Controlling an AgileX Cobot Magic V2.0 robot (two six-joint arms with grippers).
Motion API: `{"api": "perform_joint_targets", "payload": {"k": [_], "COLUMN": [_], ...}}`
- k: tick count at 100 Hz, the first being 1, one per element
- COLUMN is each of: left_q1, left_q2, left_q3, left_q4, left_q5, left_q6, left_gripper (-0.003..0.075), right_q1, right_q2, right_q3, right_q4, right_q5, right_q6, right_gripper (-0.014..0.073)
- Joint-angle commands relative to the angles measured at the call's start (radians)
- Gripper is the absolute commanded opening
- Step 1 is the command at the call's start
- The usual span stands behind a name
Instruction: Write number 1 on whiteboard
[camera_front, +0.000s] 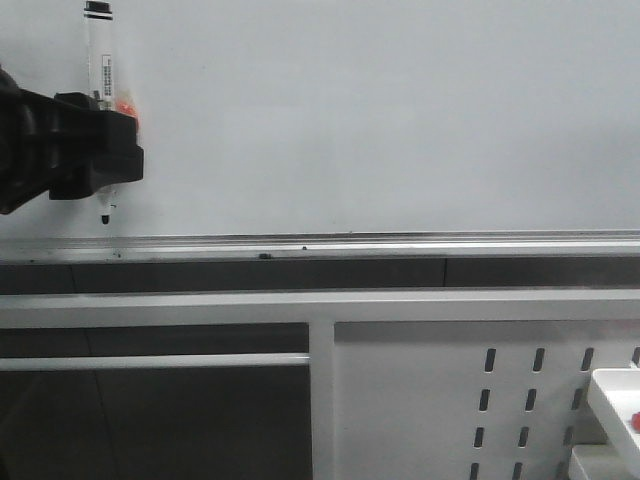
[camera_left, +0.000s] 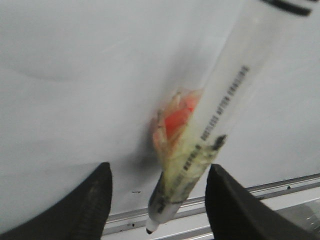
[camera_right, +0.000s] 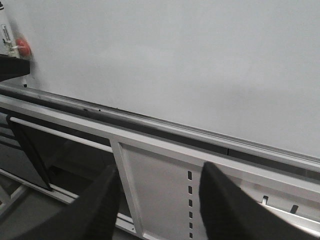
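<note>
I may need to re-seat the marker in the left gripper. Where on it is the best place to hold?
Probably the straight clear barrel of the marker, above the orange patch, closing from its two sides as the left gripper holds it. It stands nearly upright, tip down against the whiteboard, so a mid-barrel grip keeps the tip free.

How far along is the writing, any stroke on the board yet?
Done: the left claw holds the marker upright, uncapped tip down near the whiteboard just above its rail. In hand: bringing the tip to the surface; contact is unclear. Left: the whole number 1, since no stroke shows. The right claw hangs open, empty.
</note>
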Motion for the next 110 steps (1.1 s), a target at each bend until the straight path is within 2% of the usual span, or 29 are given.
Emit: {"api": "perform_joint_targets", "payload": {"k": [1, 17, 47, 66, 106, 110], "left_q1": [-0.005, -0.005, -0.005, -0.005, -0.005, -0.005], "left_q2": [-0.017, -0.017, -0.017, -0.017, -0.017, -0.017], "left_q3": [-0.03, -0.03, -0.03, -0.033, -0.035, -0.035], "left_q4": [0.029, 0.078, 0.077, 0.075, 0.075, 0.075], "left_q5": [-0.126, -0.126, -0.171, -0.171, -0.167, -0.167], "left_q6": [-0.007, -0.007, -0.007, -0.007, -0.007, -0.007], "left_gripper": [0.039, 0.0389, 0.0375, 0.027, -0.0018, -0.002], "right_q1": [-0.004, -0.004, -0.004, -0.004, -0.004, -0.004], "right_q2": [0.019, 0.019, 0.019, 0.019, 0.019, 0.019], "right_q3": [-0.034, -0.034, -0.034, -0.034, -0.034, -0.034], "right_q4": [-0.002, -0.002, -0.002, -0.002, -0.002, -0.002], "right_q5": [-0.074, -0.074, -0.074, -0.074, -0.073, -0.071], "right_q6": [-0.012, -0.012, -0.012, -0.012, -0.012, -0.012], "right_gripper": [0.0328, 0.0328, 0.0328, 0.0328, 0.0328, 0.0328]}}
